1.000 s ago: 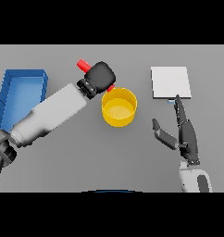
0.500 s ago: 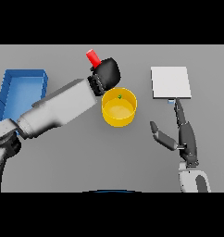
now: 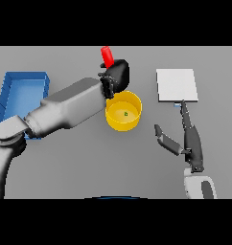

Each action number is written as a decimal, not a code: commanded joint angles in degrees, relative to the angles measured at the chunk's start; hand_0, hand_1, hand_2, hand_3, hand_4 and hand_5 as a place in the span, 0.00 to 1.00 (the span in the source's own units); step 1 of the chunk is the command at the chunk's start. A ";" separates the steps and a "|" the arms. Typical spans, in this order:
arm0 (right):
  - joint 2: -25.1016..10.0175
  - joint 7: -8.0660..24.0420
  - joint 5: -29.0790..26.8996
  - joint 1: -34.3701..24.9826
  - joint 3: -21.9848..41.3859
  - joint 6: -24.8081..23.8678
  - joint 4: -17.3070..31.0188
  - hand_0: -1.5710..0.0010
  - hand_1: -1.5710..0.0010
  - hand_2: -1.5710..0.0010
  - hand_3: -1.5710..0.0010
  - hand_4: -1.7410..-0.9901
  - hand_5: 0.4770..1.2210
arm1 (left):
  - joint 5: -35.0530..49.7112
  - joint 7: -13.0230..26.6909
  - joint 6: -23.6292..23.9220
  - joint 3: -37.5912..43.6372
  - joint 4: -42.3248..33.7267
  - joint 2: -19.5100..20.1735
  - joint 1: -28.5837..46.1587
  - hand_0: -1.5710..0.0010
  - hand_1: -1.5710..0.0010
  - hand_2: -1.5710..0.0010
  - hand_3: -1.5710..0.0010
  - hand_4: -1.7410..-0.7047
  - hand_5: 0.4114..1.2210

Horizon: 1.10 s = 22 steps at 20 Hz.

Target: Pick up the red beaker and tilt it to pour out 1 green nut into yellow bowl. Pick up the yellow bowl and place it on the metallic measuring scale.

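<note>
My left hand (image 3: 117,75) is shut on the red beaker (image 3: 107,56), holding it above the far rim of the yellow bowl (image 3: 122,120). Only the beaker's upper part shows past the dark hand, leaning a little to the left. One green nut (image 3: 126,114) lies on the bowl's floor. The metallic measuring scale (image 3: 177,85), a pale square plate, sits to the right of the bowl at the back. My right hand (image 3: 187,139) is open, fingers straight and pointing at the scale's near edge, thumb spread toward the bowl.
A blue tray (image 3: 18,98) stands at the left side of the table, partly covered by my left forearm (image 3: 65,107). That forearm stretches diagonally from the lower left up to the bowl.
The left hand has carried the beaker to the right and farther back, and tipped its mouth toward the bowl. A green nut now lies in the bowl. The right hand has barely moved.
</note>
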 commanded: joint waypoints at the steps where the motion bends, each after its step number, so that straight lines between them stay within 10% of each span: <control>1: 0.00 -0.15 -0.11 0.13 0.03 0.09 -0.23 1.00 1.00 1.00 1.00 0.71 0.16 | 0.25 -1.14 -0.05 -0.07 0.26 0.37 -1.09 0.00 0.00 0.00 0.00 0.01 1.00; 6: 0.04 0.71 0.04 -1.40 -0.16 -0.27 0.15 1.00 1.00 1.00 1.00 0.72 0.15 | 3.35 -2.97 2.93 3.60 4.65 3.15 -8.60 0.00 0.00 0.11 0.04 0.06 1.00; 8: 0.45 0.04 -0.29 -1.57 0.06 0.07 1.16 1.00 1.00 1.00 1.00 0.74 0.16 | 5.44 -3.46 4.25 6.26 6.36 5.20 -12.18 0.00 0.00 0.07 0.34 0.04 1.00; 13: 0.53 -0.67 -3.19 -1.64 -0.65 1.69 1.01 1.00 1.00 1.00 1.00 0.73 0.16 | 14.30 0.02 4.13 15.65 15.28 7.95 -17.46 0.00 0.00 0.02 0.11 0.02 1.00; 17: -0.08 -1.12 -4.00 -1.97 -1.09 2.34 1.18 1.00 1.00 1.00 1.00 0.69 0.15 | 27.53 6.97 6.91 27.98 23.59 11.92 -15.55 0.00 0.00 0.01 0.13 0.01 1.00; 22: -1.21 -2.10 -4.38 -2.14 -1.35 3.23 1.73 1.00 1.00 1.00 1.00 0.69 0.15 | 42.93 6.07 13.86 38.87 24.97 19.18 -8.07 0.00 0.00 0.00 0.09 0.00 1.00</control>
